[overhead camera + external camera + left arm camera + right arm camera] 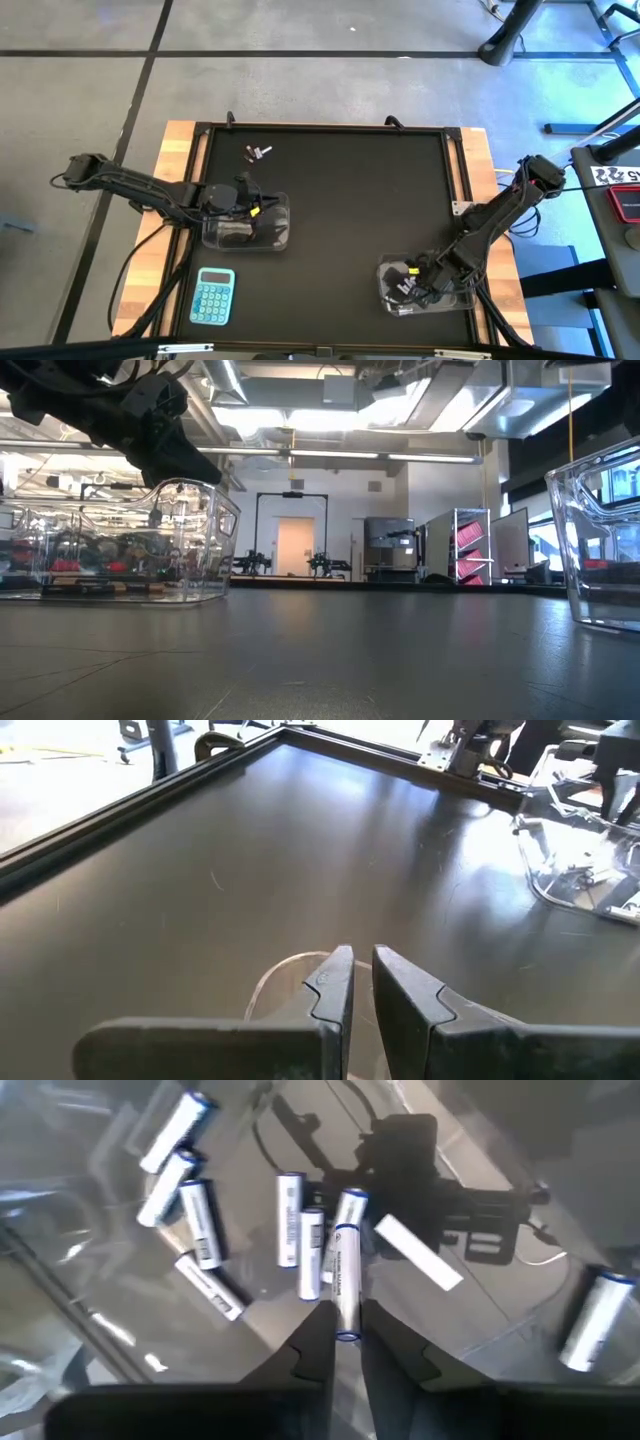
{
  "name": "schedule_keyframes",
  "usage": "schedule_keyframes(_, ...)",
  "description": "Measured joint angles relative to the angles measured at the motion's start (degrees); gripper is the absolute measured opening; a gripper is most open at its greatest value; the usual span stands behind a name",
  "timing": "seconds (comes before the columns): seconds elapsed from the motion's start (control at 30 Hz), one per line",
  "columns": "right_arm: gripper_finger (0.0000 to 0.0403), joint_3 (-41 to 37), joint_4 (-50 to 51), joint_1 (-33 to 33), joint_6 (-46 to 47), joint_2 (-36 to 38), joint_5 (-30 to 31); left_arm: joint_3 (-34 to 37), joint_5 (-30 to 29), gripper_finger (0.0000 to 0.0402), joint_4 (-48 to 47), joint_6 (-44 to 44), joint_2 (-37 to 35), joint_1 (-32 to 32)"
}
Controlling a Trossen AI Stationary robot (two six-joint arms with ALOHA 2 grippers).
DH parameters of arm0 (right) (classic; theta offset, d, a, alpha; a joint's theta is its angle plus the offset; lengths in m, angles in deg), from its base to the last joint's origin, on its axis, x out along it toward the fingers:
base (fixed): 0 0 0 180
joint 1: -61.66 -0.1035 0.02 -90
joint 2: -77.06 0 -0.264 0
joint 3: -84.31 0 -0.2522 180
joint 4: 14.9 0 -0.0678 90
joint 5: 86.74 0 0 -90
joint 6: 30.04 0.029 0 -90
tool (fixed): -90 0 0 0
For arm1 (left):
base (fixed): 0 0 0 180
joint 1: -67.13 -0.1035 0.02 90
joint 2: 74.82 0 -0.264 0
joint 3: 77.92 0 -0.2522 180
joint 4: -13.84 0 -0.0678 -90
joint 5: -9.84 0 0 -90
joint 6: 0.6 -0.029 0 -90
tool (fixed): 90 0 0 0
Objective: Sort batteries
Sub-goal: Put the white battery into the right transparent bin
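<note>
Several white batteries (300, 1230) lie flat in the clear tub (392, 295) near the desk's (350, 220) front right corner, pointing various ways. One battery (346, 1280) stands between the right pincer's (346, 1332) fingertips, its long axis running straight out from them; whether it is clamped I cannot tell. Two more batteries (260, 152) lie loose near the far left edge. The left pincer (362, 982), nearly clenched and empty, hangs over the left tub (275, 240). Wide bare desk separates the tubs.

A lab or workshop: concrete floor (330, 90), exposed ceiling ducts (300, 385), metal racks (465, 545) behind the table.
</note>
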Motion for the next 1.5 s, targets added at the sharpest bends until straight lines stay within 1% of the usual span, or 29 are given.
schedule_keyframes(0.13,0.0085,-0.2,2.8,0.1,0.6,0.0,-0.4,0.0,-0.1,0.0031,-0.2,0.2,0.0,0.0)
schedule_keyframes(0.17,0.0096,-0.2,4.0,0.2,0.5,0.0,-2.0,0.0,-0.2,0.0031,-0.1,0.2,0.0,0.0)
schedule_keyframes(0.3,0.0131,1.2,9.8,3.3,-1.8,1.0,-13.8,0.0,-1.5,0.0031,-0.1,0.2,0.0,0.0)
schedule_keyframes(0.37,0.0138,4.0,12.4,5.4,-4.9,2.0,-15.3,0.0,-2.4,0.0031,0.0,0.2,0.0,-0.1)
schedule_keyframes(0.4,0.014,5.7,13.9,6.6,-7.5,2.5,-14.6,0.0,-2.9,0.0031,0.3,0.1,0.0,-0.1)
schedule_keyframes(0.47,0.0141,9.7,16.7,8.8,-13.0,3.9,-10.8,0.0,-3.6,0.0031,0.3,0.0,0.0,-0.2)
schedule_keyframes(0.53,0.0141,13.9,19.2,11.5,-20.1,4.9,-4.9,0.0,-5.0,0.0031,0.4,0.0,0.0,-0.2)
schedule_keyframes(0.6,0.0142,17.8,20.6,14.4,-29.5,5.7,4.6,0.0,-6.1,0.0031,0.7,0.0,0.0,-0.2)
schedule_keyframes(0.7,0.0142,20.8,17.6,19.4,-46.1,6.4,25.3,0.0,-7.0,0.0031,2.2,-0.5,0.0,-0.2)
schedule_keyframes(0.73,0.0142,20.8,15.0,21.9,-52.2,6.6,30.0,0.0,-7.1,0.0031,2.5,-0.8,0.0,-0.2)
schedule_keyframes(0.77,0.0142,20.6,11.8,25.3,-58.5,6.6,31.9,0.0,-7.1,0.0031,2.8,-1.1,0.0,-0.2)
schedule_keyframes(0.8,0.0142,19.9,7.3,29.1,-64.8,6.6,31.1,0.0,-7.2,0.0031,2.8,-1.2,0.0,-0.2)
schedule_keyframes(0.83,0.0142,18.6,2.0,33.2,-71.1,6.6,28.2,0.0,-7.2,0.0031,2.8,-1.1,0.0,-0.2)
schedule_keyframes(0.9,0.0142,14.4,-10.9,41.0,-81.6,6.3,18.1,0.0,-7.4,0.0031,2.8,-1.1,0.0,-0.2)
schedule_keyframes(0.97,0.0142,9.0,-27.0,48.3,-89.5,4.8,7.5,0.0,-7.4,0.0031,2.9,-0.2,0.0,-0.6)
schedule_keyframes(1.03,0.0142,3.8,-43.5,54.4,-93.7,1.7,-0.5,0.0,-7.4,0.0031,2.7,0.7,0.0,-1.0)
schedule_keyframes(1.1,0.0143,0.6,-59.2,59.3,-94.0,-3.7,-4.0,0.0,-7.4,0.0031,2.6,1.4,0.0,-1.3)
schedule_keyframes(1.17,0.0143,0.1,-69.0,62.9,-93.4,-9.8,-6.1,0.0,-7.4,0.0031,2.6,1.5,0.0,-2.0)
schedule_keyframes(1.23,0.0143,1.1,-75.4,65.0,-91.9,-15.4,-8.2,-0.8,-7.0,0.0033,0.4,2.1,0.0,-4.0)
schedule_keyframes(1.3,0.0143,3.4,-77.8,65.6,-90.5,-19.9,-9.8,-3.8,-5.1,0.0043,-6.0,2.3,0.0,-7.7)
schedule_keyframes(1.4,0.0143,6.3,-76.4,65.7,-90.0,-23.4,-10.1,-10.0,-2.0,0.0074,-18.4,1.5,1.3,-14.8)
schedule_keyframes(1.5,0.0143,7.5,-73.1,65.7,-91.6,-24.3,-10.1,-16.7,1.0,0.0114,-29.2,-0.9,4.5,-23.8)
